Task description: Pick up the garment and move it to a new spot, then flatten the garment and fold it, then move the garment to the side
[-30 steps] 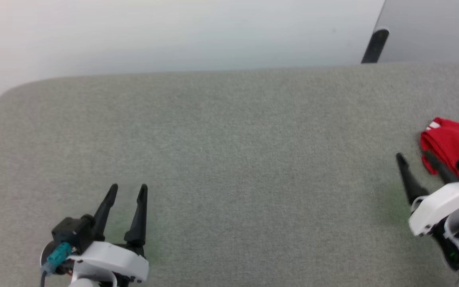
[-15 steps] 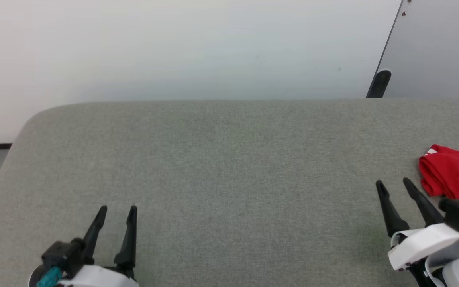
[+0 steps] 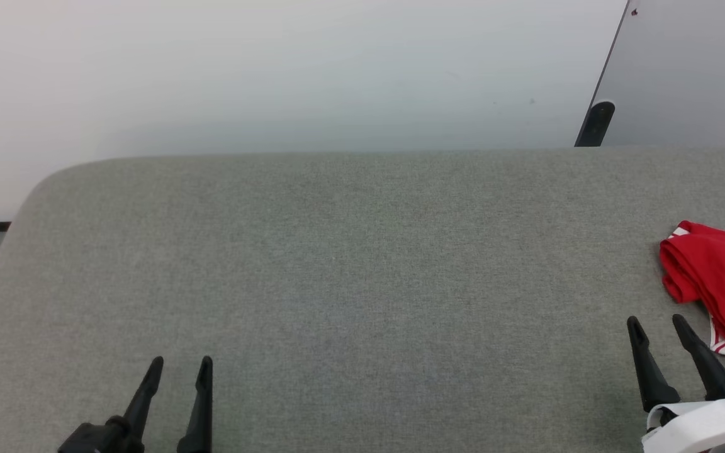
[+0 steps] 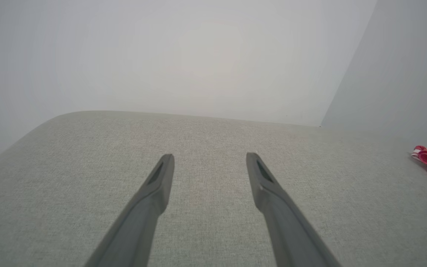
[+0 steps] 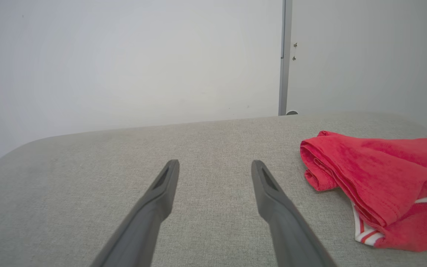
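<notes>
While the garment [image 3: 721, 277] is seen folded at the right edge of the tabletop [image 3: 362, 264], the right end effector [image 3: 655, 321] is held wide and empty just beside it. The left end effector [image 3: 182, 362] is held wide too, well apart: the move aside is judged done.

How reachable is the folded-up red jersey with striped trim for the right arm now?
Probably yes: the right gripper, standing open, hovers just left of the red cloth jersey with white-and-red striped trim, not touching it, and only bare grey fabric surface lies between.
</notes>
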{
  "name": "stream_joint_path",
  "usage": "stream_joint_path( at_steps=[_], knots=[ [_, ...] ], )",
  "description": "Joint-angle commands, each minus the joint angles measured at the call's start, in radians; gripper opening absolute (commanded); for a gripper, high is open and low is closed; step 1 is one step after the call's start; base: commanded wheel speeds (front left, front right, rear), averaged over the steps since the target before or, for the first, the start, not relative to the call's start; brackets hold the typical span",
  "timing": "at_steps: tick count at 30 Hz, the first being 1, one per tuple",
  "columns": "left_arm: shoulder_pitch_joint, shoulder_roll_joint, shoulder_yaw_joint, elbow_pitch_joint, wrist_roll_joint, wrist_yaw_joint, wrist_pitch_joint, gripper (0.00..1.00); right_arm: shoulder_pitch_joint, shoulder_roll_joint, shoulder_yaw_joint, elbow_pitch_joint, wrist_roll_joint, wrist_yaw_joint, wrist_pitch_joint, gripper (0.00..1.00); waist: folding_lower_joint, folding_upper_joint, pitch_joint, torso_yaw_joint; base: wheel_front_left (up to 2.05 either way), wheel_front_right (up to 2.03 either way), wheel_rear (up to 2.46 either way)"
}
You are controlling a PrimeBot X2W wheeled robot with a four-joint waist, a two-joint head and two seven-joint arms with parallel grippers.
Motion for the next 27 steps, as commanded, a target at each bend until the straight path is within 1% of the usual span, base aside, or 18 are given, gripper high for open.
stream_joint_path(
  at_steps=[1, 11, 27],
  knots=[
    [0.008, 0.0, 0.001, -0.006, 0.012, 0.005, -0.001, 1.0, 0.01, 0.004, -0.007, -0.008, -0.008, -0.002, 0.003, 1.0, 0.0, 0.0, 0.003, -0.001, 0.0, 0.0, 0.0],
    [0.002, -0.005, -0.004, -0.017, 0.002, 0.012, 0.001, 1.0, 0.049, 0.033, -0.052, -0.097, -0.035, -0.002, 0.052, 1.0, 0.0, 0.0, 0.015, -0.004, 0.0, 0.0, 0.0],
    [-0.003, 0.0, -0.001, -0.019, -0.027, 0.024, 0.009, 1.0, 0.049, 0.053, -0.057, -0.122, -0.045, -0.002, 0.067, 1.0, 0.0, 0.0, 0.028, -0.006, 0.0, 0.0, 0.0]
  ],
)
